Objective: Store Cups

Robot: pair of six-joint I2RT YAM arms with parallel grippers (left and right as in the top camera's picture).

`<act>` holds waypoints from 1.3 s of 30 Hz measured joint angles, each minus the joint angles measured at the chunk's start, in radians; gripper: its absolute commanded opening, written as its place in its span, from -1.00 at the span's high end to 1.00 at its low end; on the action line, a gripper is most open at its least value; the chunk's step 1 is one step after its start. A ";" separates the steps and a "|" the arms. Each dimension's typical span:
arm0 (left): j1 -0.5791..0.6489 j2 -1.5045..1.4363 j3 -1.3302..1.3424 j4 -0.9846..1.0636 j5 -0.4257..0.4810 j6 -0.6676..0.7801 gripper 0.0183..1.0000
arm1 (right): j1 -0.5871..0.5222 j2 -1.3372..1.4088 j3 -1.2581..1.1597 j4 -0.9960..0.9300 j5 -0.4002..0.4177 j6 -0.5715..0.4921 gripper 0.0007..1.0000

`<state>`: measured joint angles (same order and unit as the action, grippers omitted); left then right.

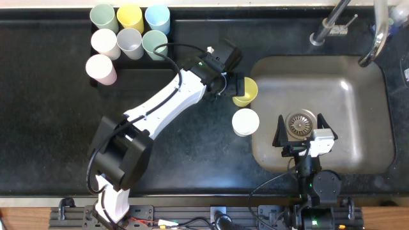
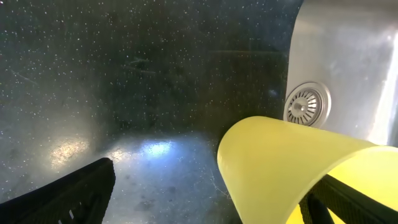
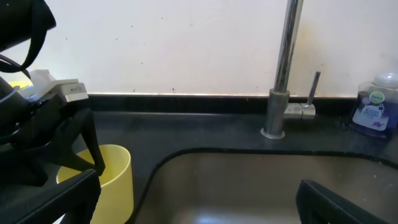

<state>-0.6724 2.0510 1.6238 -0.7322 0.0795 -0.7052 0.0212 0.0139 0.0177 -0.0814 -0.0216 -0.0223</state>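
Right pincer [image 1: 300,128]: nearest the arm bases, at 4 o'clock on the top view. It hangs over the sink [image 1: 358,83] with its fingers spread wide and holds nothing.
White cup [image 1: 245,121]: on the desk [image 1: 51,128] at 3 o'clock from centre, right at the sink's rim. No pincer touches it.
Yellow cup [image 1: 246,91]: just beyond the white cup, at its 12 o'clock. It also sits at the sink's rim, on the desk.
Left pincer [image 2: 208,183]: at the yellow cup with its fingers well apart. One finger is at the cup and the other stands clear of it over bare desk, so it looks unclamped.
Cup group [image 1: 130,40]: seven cups close together at the far 10 o'clock corner, in green, yellow, blue, white, grey and pink.
Done: the seven grouped cups appear to be stored already.
Left to do: two cups by the sink look unstored. The yellow one seems next, because the pincer is at it but has not closed. The white one would follow.
Top view: gives the count and layout, with the far group, both cups by the sink, and both arms.
Left wrist view: gives the open gap between finger and cup wall close up, with the drain [image 2: 306,104] beyond.
Right wrist view: gives the yellow cup from the side, standing upright. Farther back are the tap [image 3: 283,74] and a soap bottle [image 3: 378,106] against the wall.
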 measured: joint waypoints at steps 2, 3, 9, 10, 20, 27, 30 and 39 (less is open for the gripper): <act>0.000 0.000 0.000 0.000 0.000 0.000 -0.52 | 0.000 0.000 0.000 0.000 0.000 0.000 -1.00; 0.000 0.000 0.000 0.000 0.000 0.000 -0.33 | 0.000 0.000 0.000 0.000 0.000 0.000 -1.00; 0.000 0.000 0.002 0.000 -0.002 -0.002 0.21 | 0.000 0.000 0.000 0.000 0.000 0.000 -1.00; 0.000 0.000 0.002 0.000 -0.003 -0.002 0.25 | 0.000 0.000 0.000 0.000 0.000 0.000 -1.00; 0.000 -0.027 0.003 0.000 -0.025 -0.002 0.74 | 0.000 0.000 0.000 0.000 0.000 0.000 -1.00; 0.000 -0.052 0.010 0.000 -0.056 -0.003 0.96 | 0.000 0.000 0.000 0.000 0.000 0.000 -1.00; 0.000 -0.052 0.010 0.000 -0.062 -0.003 0.96 | 0.000 0.000 0.000 0.000 0.000 0.000 -1.00; 0.000 -0.053 0.010 -0.001 -0.066 -0.003 0.96 | 0.000 0.000 0.000 0.000 0.000 0.000 -1.00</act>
<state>-0.6724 1.9976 1.6341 -0.7330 0.0139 -0.7078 0.0212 0.0139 0.0177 -0.0814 -0.0219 -0.0219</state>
